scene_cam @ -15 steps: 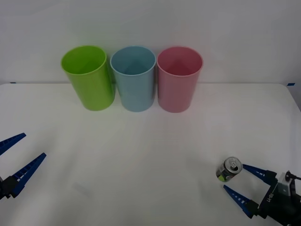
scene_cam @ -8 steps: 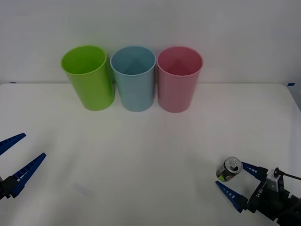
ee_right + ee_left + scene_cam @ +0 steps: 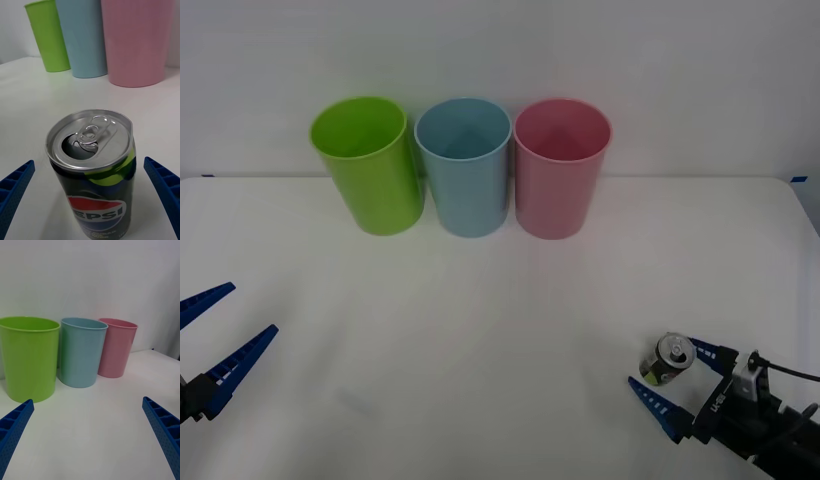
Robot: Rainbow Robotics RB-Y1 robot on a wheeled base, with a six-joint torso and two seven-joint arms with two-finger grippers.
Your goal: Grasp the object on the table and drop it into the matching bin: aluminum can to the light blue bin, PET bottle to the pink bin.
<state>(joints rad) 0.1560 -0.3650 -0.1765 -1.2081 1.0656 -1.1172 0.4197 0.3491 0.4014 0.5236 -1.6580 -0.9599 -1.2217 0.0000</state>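
Left gripper (image 3: 215, 358) first: it's parked at the near left edge of the table (image 3: 480, 330), fingers spread apart, nothing between them, same spot as 1 s ago. You can ignore it for now.

Moving right along the back: lime green bin (image 3: 368, 165), light blue bin (image 3: 465, 165), pink bin (image 3: 560, 165), upright in a row, rims nearly touching, none shifted vs. the earlier frames.

Far right is where the change is. Your right gripper (image 3: 680, 380) has pushed fwd over the last second, so the aluminum can (image 3: 667, 361) now sits between the two blue fingers rather than just ahead of the tips. Jaws are wide, not touching the can on either side; wrist view shows the can (image 3: 92, 168) upright and centred, with a clear gap to each finger. Can itself hasn't budged, near right corner of the table, well apart from the bins.

Meaning for you: approach looks done, grasp not yet made. Next is prob. closing on the can, then lift and carry it to the light blue bin, the middle one. Watch you don't nudge it over while closing.
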